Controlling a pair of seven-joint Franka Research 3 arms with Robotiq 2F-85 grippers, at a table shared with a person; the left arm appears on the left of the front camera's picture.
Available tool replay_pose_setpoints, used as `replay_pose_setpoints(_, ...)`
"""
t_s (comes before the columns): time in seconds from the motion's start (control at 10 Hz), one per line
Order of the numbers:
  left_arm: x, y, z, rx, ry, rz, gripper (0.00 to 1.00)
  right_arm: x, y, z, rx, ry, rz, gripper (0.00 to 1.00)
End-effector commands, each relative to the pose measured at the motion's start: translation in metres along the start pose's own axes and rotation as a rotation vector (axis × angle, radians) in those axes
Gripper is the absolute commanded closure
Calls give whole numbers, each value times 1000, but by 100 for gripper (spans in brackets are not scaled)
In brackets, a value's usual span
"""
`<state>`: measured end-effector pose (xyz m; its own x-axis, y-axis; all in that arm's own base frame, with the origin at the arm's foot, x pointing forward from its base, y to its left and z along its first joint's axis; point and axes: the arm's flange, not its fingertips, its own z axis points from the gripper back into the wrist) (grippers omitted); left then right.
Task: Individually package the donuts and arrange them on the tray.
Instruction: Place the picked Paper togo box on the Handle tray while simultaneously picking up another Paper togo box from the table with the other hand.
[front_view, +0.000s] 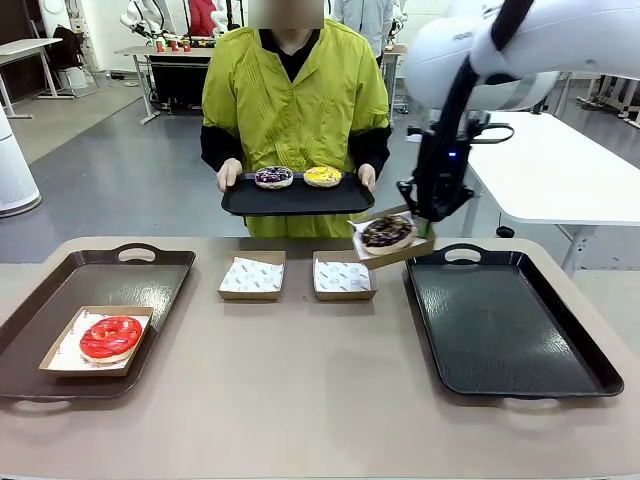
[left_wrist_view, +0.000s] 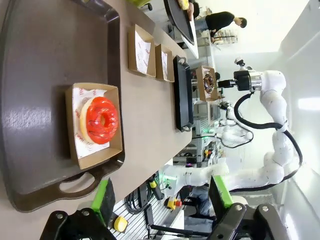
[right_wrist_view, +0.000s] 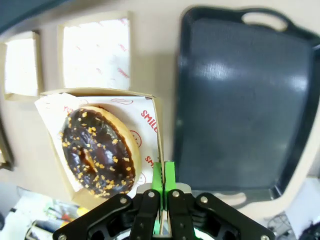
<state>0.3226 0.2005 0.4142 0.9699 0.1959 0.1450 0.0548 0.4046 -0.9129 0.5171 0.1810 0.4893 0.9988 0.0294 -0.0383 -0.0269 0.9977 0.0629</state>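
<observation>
- Your right gripper (front_view: 425, 222) is pinched shut on one side wall of a cardboard box (front_view: 400, 251). The chocolate donut (front_view: 386, 232) with nut bits sits inside it. The box hangs tilted in the air, clear of the table.
- The move ahead turns on the black tray (front_view: 510, 320). The box hovers just over the tray's far left corner, partly outside the rim. The bare tray floor runs from there toward the tray's right edge and toward your side of the table.
- In the right wrist view the chocolate donut lies to one side of the closed fingers and the black tray to the other. The pinched wall runs roughly parallel to the tray's left edge. Judged from that, carry the box across that rim before lowering it.
- Your left gripper (left_wrist_view: 160, 181) stands wide open and empty out past the left side of the brown tray (left_wrist_view: 45, 50). The boxed red donut (left_wrist_view: 101, 120) lies just ahead of it. That arm is well apart from the black tray, so the right arm is the nearer one.
</observation>
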Motion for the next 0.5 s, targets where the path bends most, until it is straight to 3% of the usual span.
replay_pose_setpoints(0.0,30,-51,-24,90,56,-16,1,-37,-58,3,-14,-24,4,98)
replay_pose_setpoints(0.4,86,-123,-111,364,135,-78,1,-72,-125,-27,4,-15,10,98)
